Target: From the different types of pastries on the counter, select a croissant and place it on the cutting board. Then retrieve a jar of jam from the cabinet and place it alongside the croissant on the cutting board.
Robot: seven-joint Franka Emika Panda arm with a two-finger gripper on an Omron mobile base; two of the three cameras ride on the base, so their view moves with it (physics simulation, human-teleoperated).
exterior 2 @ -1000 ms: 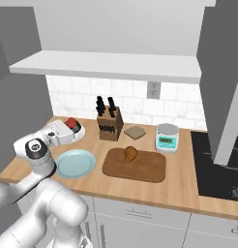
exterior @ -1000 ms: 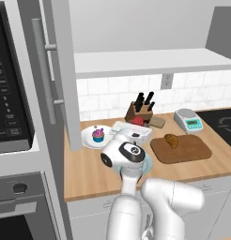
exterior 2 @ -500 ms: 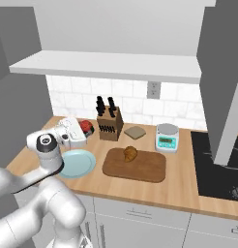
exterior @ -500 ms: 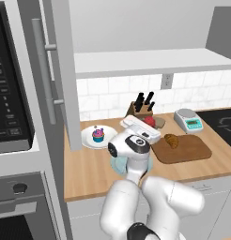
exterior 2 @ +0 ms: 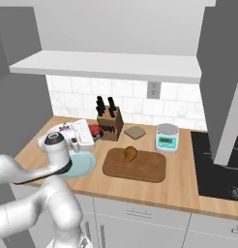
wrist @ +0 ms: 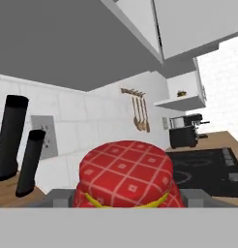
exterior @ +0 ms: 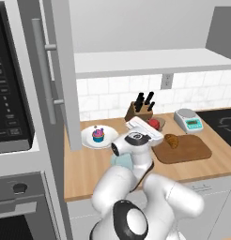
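My gripper (exterior: 151, 126) is shut on the jar of jam (exterior: 155, 123), a squat red jar. It hangs above the counter (exterior: 89, 168) just in front of the knife block, left of the cutting board (exterior: 190, 151). From the right, the jar of jam (exterior 2: 95, 131) sits at the tip of the gripper (exterior 2: 90, 134). In the hand view its red checked lid (wrist: 126, 172) is close up. The croissant (exterior: 172, 140) lies on the dark board's left part; the croissant (exterior 2: 130, 153) rests on the cutting board (exterior 2: 150, 168). The cupcake (exterior: 98, 135) stands on a white plate.
A knife block (exterior: 141, 110) stands at the wall, with a small scale (exterior: 190, 121) to its right. A light blue plate (exterior 2: 81, 165) lies under my arm. The cabinet door (exterior: 58, 70) hangs open at the left above the shelf (exterior: 150, 61). A black cooktop (exterior 2: 217, 164) is at far right.
My arm has swung right along the counter, carrying the jar from near the cupcake plate to a spot in front of the knife block, closer to the cutting board.
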